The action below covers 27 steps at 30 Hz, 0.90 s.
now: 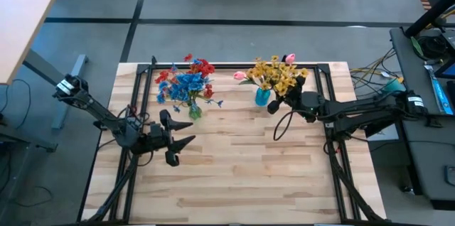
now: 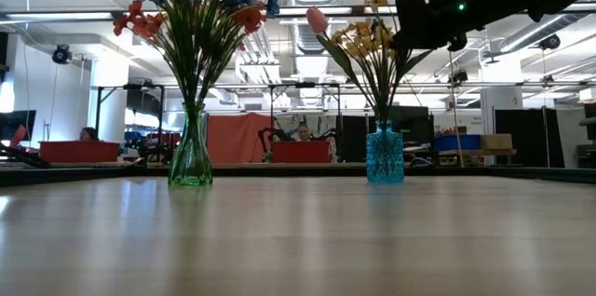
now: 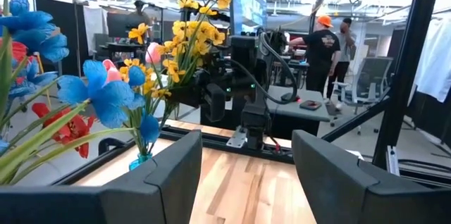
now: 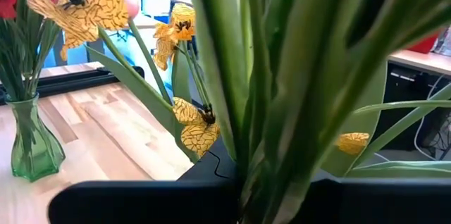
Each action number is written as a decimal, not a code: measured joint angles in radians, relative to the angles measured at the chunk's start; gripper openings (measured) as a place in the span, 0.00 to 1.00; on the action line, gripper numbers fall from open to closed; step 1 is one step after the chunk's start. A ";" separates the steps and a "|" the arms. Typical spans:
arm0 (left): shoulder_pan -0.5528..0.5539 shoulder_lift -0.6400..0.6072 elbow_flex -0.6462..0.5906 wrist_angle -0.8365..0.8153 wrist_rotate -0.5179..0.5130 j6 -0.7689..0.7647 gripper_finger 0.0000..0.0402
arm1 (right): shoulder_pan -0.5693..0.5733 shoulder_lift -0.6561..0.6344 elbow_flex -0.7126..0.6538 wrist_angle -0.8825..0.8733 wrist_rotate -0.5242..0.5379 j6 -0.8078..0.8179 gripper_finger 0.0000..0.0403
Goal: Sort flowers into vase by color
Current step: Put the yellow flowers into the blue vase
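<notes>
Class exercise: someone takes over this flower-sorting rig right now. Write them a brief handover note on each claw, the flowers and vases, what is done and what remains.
Left claw: open, empty, beside the green vase.
Right claw: shut on stems of the bunch in the blue vase.
Green vase holds red and blue flowers; blue vase holds yellow flowers and pink buds.
Done: no flowers loose on the table.
Left: release those stems; check the colour mixes.

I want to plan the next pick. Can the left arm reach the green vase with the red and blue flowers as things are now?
Probably yes. The left gripper has its fingers open, empty, just beside the green vase, with only bare table between them. The right gripper is over at the blue vase.
</notes>
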 joint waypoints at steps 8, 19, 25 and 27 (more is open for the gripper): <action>0.000 0.000 0.000 0.000 -0.001 0.000 0.51 | -0.033 0.016 0.030 -0.001 0.000 -0.011 0.02; 0.000 0.005 0.000 -0.010 -0.001 -0.006 0.51 | -0.035 0.123 0.075 -0.003 0.000 -0.002 0.02; 0.000 0.005 0.000 -0.022 -0.001 -0.026 0.51 | -0.035 0.150 0.077 -0.005 0.001 0.013 0.02; 0.000 0.005 0.000 -0.022 -0.001 -0.027 0.51 | -0.034 0.150 0.076 -0.010 0.001 0.013 0.02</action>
